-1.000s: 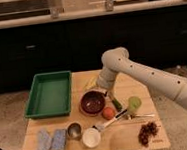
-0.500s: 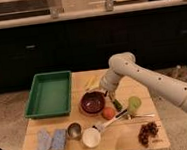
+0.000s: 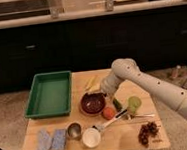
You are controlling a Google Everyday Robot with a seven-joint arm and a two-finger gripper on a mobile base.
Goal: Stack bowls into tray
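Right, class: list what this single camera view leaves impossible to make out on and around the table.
All in the camera view:
- Bowls: too blurred to tell whether one sits inside the other.
- Gripper, at their right rim: mostly hidden by the arm and its own wrist.
- The arm's base: cut off by the right edge.
- Blue items, front left: too blurred to identify.

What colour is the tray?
Green tray, clearest in camera view; end effector is beside the bowls.

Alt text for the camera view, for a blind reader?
A white robot arm reaches from the right over a wooden table, its claw at the right rim of a maroon bowl. An empty green tray sits left of the bowl.
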